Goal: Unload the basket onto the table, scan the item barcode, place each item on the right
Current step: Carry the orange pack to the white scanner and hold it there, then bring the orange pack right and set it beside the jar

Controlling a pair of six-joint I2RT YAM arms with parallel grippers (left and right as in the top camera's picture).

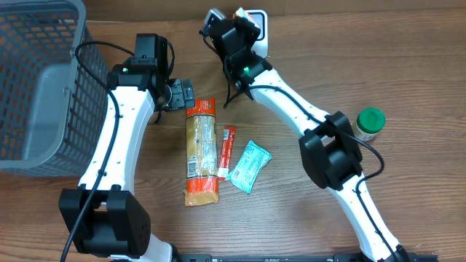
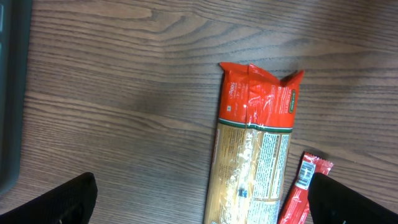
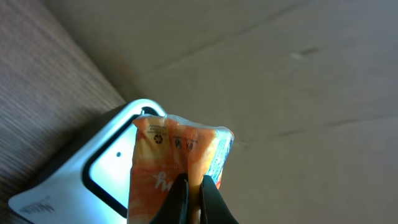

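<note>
wood table (image 1: 408,58), orange packet (image 3: 165,158) pinched between right fingers (image 3: 214,202), at scanner (image 3: 68,186)

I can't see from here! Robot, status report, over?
Right fingers shut on orange packet, at scanner. Left fingers open above pasta bag. Nothing in the way.

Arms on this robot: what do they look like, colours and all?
The left arm and right arm have white links with chunky black joints. Thin black cables run along them. A small green light glows near the right wrist. The left fingers are blunt and black, the right fingers slim and dark.
</note>
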